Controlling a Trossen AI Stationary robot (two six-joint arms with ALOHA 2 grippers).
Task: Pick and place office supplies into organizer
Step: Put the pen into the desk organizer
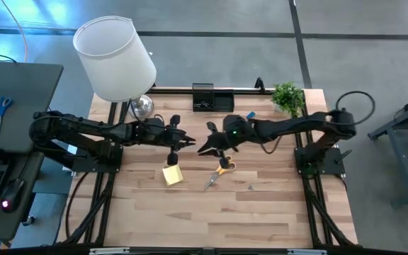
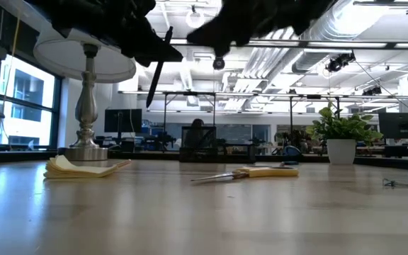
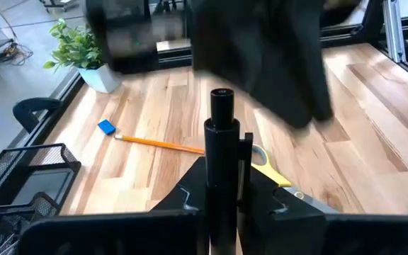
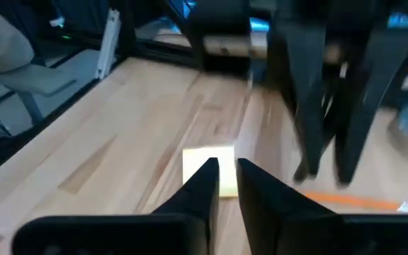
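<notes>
Fingers of the left gripper (image 1: 187, 141) clamp a slim black pen (image 3: 221, 152), facing the empty, slightly parted right gripper (image 1: 205, 147) above orange-handled scissors (image 1: 220, 170).

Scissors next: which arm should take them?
Right, probably. The right gripper hangs almost over the scissors with nothing between its fingers, while the left gripper is shut on a pen bound for the organizer.

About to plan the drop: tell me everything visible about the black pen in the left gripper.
The slim black cylindrical pen looks like matte plastic, with a flat round end and a clip along its side. The left gripper is shut on it, fingers clamping its barrel. In the low view it hangs tilted, tip down, high above the wooden table, touching nothing else.
</notes>
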